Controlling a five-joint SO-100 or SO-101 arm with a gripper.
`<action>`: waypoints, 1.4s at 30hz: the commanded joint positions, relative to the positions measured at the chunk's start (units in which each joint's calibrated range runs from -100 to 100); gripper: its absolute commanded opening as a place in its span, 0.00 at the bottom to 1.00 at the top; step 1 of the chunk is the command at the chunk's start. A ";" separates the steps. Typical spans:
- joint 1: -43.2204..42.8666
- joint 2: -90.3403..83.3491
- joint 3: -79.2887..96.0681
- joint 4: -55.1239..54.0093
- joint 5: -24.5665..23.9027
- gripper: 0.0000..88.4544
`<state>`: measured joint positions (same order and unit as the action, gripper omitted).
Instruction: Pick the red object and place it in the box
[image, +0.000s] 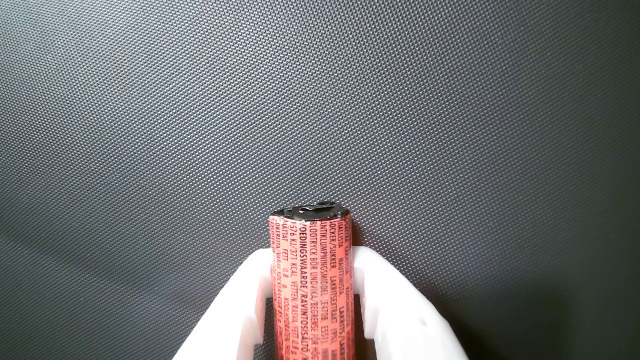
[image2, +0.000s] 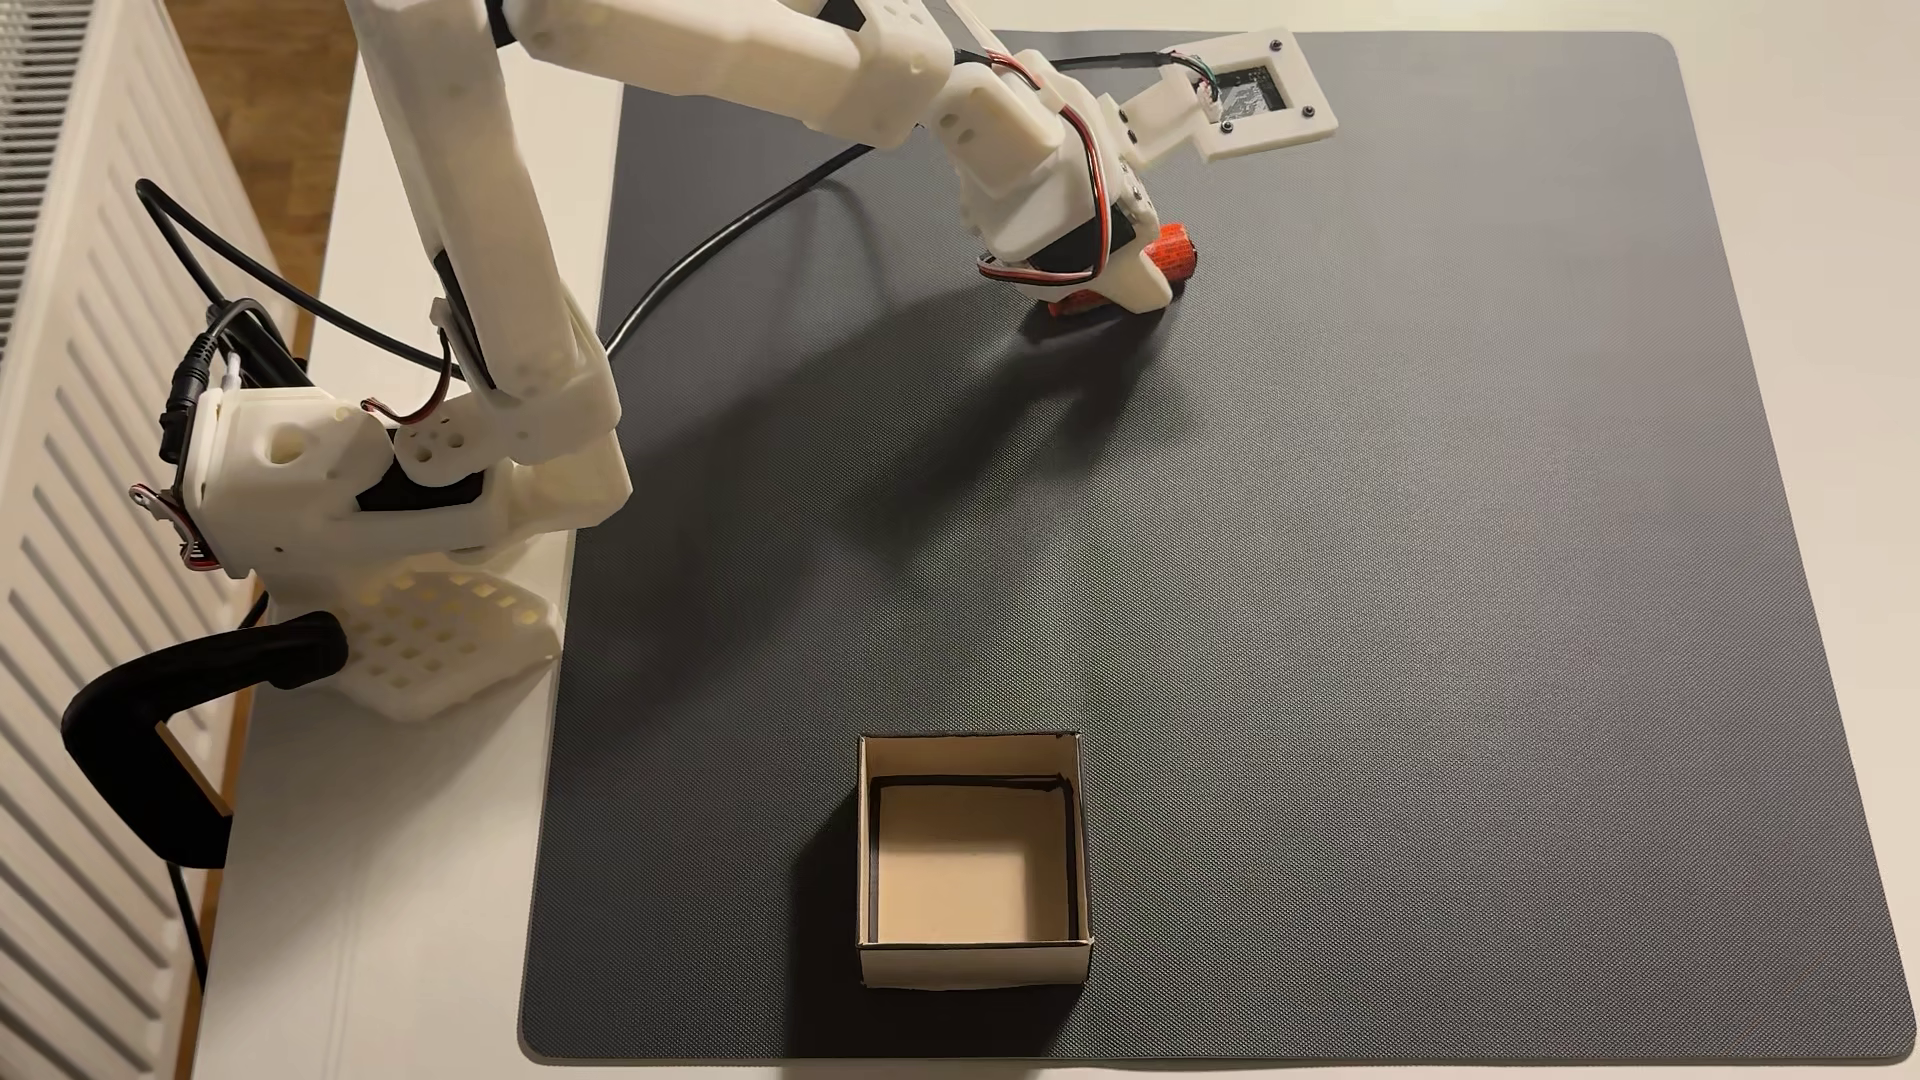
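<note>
1. While low over the mat (image2: 1351, 623), the gripper (image: 312, 255) is clamped on the red object (image: 311, 280) – white fingers (image: 395, 305) pressing both sides.
2. Well apart, the box (image2: 974, 961) sits near the mat's front edge in the fixed view.

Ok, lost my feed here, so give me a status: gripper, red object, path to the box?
Gripper shut on the red object, fingers either side. Object low over the mat, far end. Box empty, near edge. Nothing in the way.
</note>
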<state>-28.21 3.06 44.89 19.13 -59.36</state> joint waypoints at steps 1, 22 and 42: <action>-0.15 -0.26 0.14 0.80 0.12 0.01; 23.76 -53.15 -1.49 38.82 11.85 0.02; 51.52 -60.54 17.01 30.96 15.81 0.02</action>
<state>21.53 -56.53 60.77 53.48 -43.66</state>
